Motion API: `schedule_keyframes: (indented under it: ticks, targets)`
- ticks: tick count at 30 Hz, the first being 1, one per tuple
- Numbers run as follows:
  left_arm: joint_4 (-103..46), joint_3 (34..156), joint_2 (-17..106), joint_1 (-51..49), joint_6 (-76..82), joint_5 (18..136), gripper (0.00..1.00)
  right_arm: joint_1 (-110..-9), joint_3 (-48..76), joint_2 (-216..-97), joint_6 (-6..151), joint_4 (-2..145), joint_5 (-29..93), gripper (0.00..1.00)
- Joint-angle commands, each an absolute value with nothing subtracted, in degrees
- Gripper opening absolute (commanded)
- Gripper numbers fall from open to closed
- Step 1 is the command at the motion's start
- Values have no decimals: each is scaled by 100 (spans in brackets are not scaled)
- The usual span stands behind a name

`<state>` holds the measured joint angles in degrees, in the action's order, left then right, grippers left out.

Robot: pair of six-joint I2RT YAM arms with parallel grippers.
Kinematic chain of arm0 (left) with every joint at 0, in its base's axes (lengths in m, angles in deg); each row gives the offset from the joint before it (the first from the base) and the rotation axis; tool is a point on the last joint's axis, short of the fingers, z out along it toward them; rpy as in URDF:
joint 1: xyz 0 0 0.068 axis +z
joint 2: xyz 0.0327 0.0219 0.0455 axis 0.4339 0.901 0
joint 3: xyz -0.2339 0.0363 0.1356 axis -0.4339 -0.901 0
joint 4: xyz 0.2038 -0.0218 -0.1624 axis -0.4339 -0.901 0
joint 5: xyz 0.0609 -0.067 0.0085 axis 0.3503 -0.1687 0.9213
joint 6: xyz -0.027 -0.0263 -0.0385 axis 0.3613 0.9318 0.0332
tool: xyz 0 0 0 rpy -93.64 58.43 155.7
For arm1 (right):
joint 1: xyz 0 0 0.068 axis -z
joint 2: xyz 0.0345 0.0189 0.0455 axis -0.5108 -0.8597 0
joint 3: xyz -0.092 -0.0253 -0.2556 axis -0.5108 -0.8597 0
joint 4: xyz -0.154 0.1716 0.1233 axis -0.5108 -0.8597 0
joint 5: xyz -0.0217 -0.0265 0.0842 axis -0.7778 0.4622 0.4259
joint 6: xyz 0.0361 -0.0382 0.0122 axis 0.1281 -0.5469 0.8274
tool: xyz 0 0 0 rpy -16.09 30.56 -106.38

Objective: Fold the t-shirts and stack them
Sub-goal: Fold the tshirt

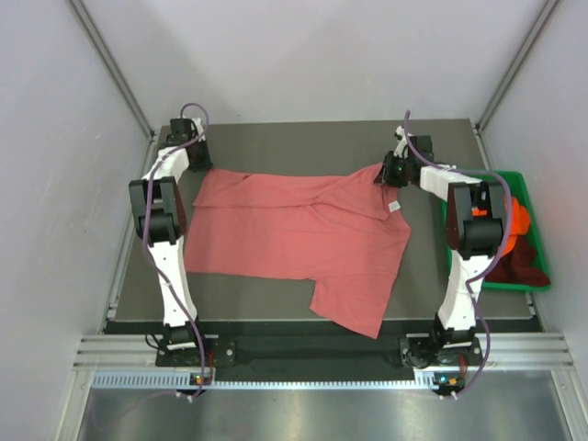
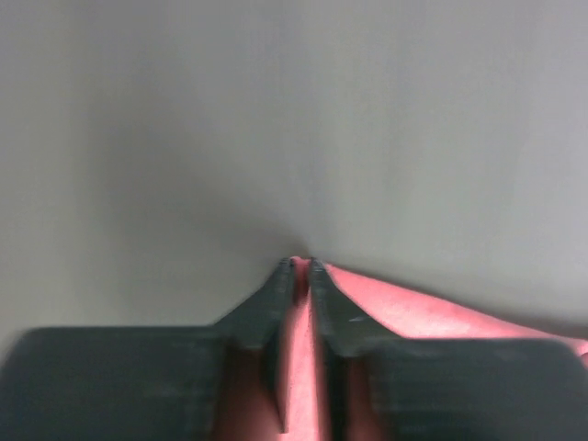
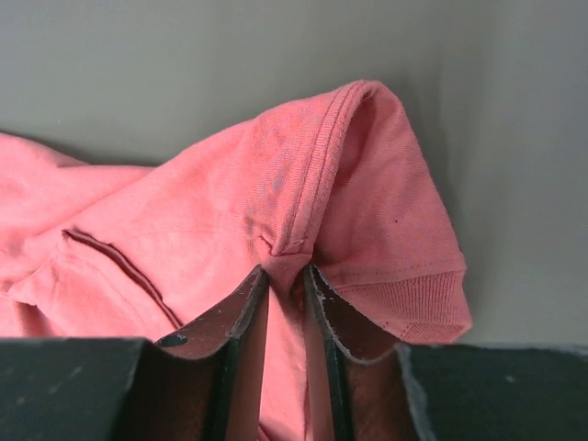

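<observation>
A salmon-pink t-shirt lies spread across the dark table, one sleeve hanging toward the front edge. My left gripper is at its far left corner and is shut on a thin fold of the pink cloth. My right gripper is at the far right corner, shut on the shirt near its ribbed collar. The pink shirt also fills the right wrist view. An orange t-shirt and a dark maroon t-shirt lie in the green bin. A bluish shirt is out of view.
The green plastic bin stands at the table's right edge, beside the right arm. White walls close in the table on the left, back and right. A metal rail runs along the front edge.
</observation>
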<state>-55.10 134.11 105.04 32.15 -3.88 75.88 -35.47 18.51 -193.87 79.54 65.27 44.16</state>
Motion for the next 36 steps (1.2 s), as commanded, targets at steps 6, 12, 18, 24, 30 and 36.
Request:
schedule_keyframes:
  ticks: [6, 12, 18, 24, 30, 36]
  targets:
    - [-5627, 13640, 10683, 3169, -222, 7902, 0, -3573, 1998, -19431, 8103, 6919, 4383, 0]
    - [-5425, 13368, 10340, 3187, -28, 8834, 0, -3274, 1550, -18983, 8296, 7034, 3855, 0]
    - [-5547, 13455, 10392, 3195, 183, 9203, 0, -3221, 1260, -18833, 8323, 6981, 3714, 0]
    - [-5767, 13544, 10498, 3239, 446, 9300, 0, -3195, 1022, -18684, 8393, 7034, 3653, 0]
    - [-5803, 13543, 10454, 3274, 657, 9485, 0, -3195, 768, -18491, 8665, 7104, 3547, 0]
    - [-5838, 13543, 10428, 3266, 781, 9459, 0, -3195, 215, -18131, 9087, 7674, 3818, 0]
